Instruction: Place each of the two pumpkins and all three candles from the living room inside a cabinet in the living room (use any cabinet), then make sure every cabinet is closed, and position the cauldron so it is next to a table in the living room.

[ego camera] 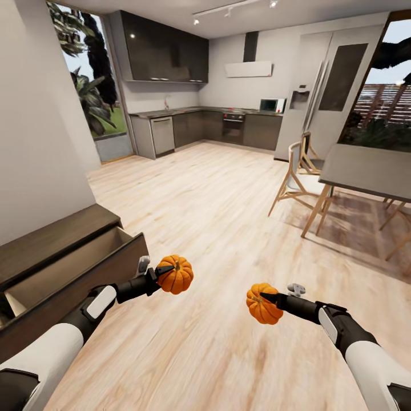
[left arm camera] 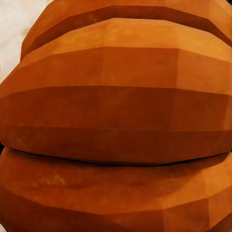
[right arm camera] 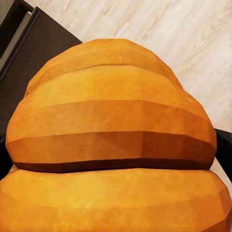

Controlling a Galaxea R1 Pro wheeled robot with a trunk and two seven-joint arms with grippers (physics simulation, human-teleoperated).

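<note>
Two arms raised over the pale wood floor (ego camera: pixel 217 217), each gripping a pumpkin. The left gripper (ego camera: pixel 162 273) is clamped on one pumpkin (ego camera: pixel 176 274), held in the air just off the front corner of the cabinet (ego camera: pixel 51 240), whose top drawer (ego camera: pixel 68 262) stands pulled out. The right gripper (ego camera: pixel 268 298) is clamped on the other pumpkin (ego camera: pixel 264 303), well apart from the cabinet. Dining table (ego camera: pixel 365 168) and chairs (ego camera: pixel 297 182) at right; kitchen cupboards (ego camera: pixel 200 128) beyond.

A dining table (ego camera: pixel 365 168) with wooden chairs (ego camera: pixel 297 180) stands before dark kitchen cupboards (ego camera: pixel 165 54).
</note>
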